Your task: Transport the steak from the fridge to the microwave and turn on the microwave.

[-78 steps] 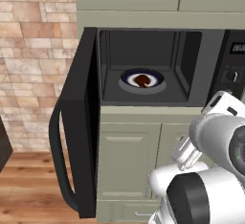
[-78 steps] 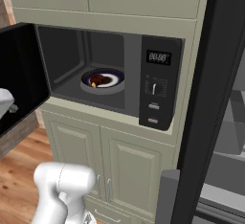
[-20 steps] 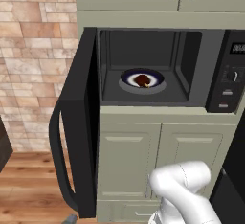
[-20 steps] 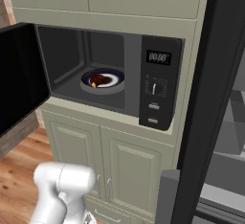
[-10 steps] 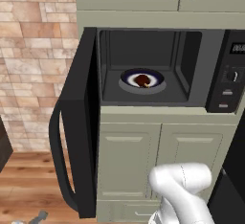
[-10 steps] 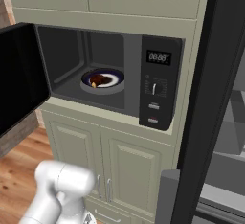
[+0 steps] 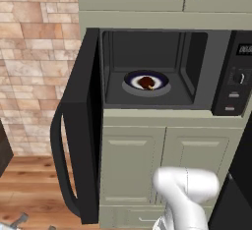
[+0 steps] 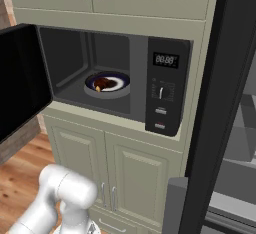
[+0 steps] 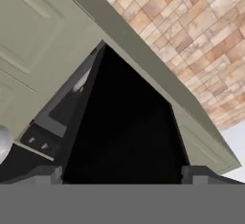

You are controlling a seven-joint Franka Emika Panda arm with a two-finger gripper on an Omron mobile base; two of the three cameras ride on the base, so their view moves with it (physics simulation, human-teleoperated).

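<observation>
The microwave (image 7: 152, 67) stands open, its black door (image 7: 83, 126) swung out to the left. Inside, the steak (image 7: 145, 81) lies on a white, dark-rimmed plate (image 7: 160, 80); the right base view shows the same steak (image 8: 102, 83) and plate (image 8: 117, 83). My gripper (image 9: 122, 175) is open and holds nothing. It hangs low, under the open door (image 9: 124, 132), and looks up at the door's dark face. In the left base view the gripper (image 7: 17, 220) shows at the bottom left corner, well above the floor. The fridge (image 8: 217, 103) stands at the right, its black frame beside the microwave.
The microwave's control panel (image 8: 165, 88) with display, knob and buttons sits right of the cavity. Cream cabinet doors (image 7: 147, 170) lie below, more cabinets above. A brick wall (image 7: 39, 52) is on the left and a wooden floor (image 7: 29, 189) below.
The arm has dropped from beside the microwave to low down. In the last half second the hand has moved left through the air below the door. Steak and door are unmoved.
</observation>
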